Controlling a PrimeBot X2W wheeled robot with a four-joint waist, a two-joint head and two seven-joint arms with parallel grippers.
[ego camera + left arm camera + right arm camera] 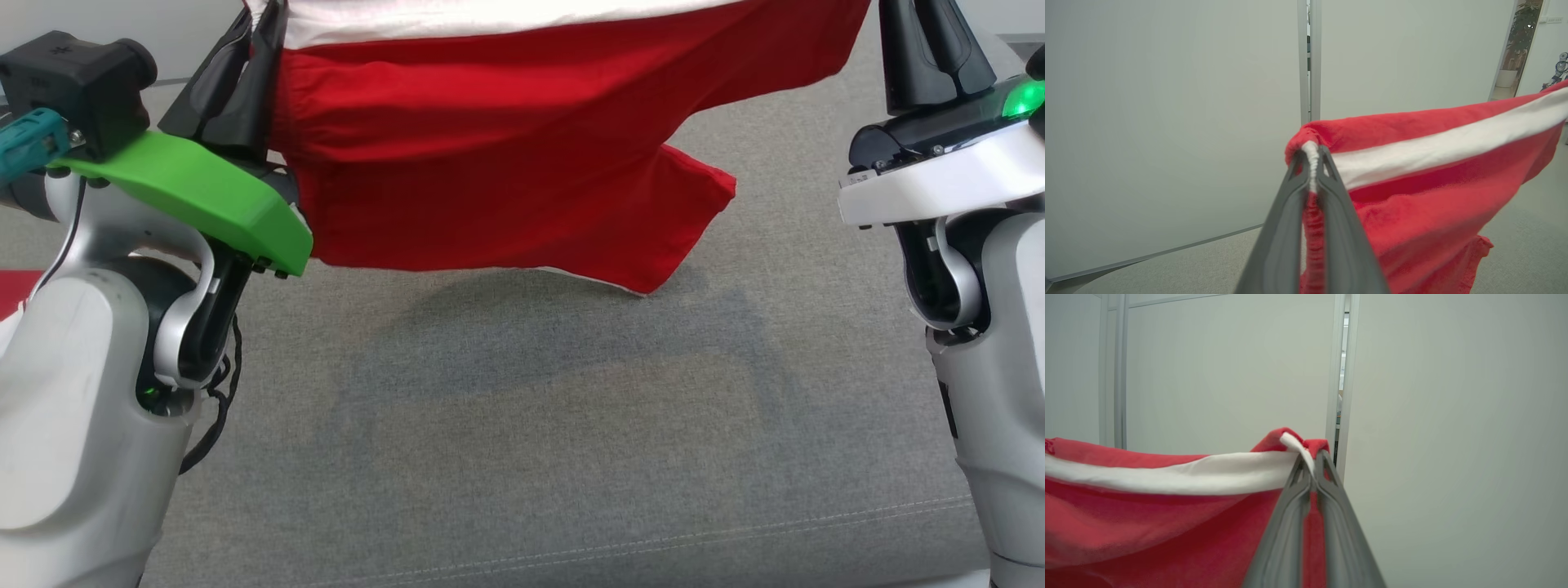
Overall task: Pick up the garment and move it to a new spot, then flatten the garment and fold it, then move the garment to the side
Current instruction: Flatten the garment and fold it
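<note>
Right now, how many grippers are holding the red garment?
2. The left gripper pinches one end of the garment, at its white band; the right gripper pinches the other end.

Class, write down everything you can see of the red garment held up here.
The garment is soft-looking red cloth with a white band along its top edge, likely shorts. It hangs stretched between the left hand and right hand, each shut on a bunched top corner. Its lower part hangs loose, one leg drooping further, above the grey fabric surface, casting a shadow.
</note>
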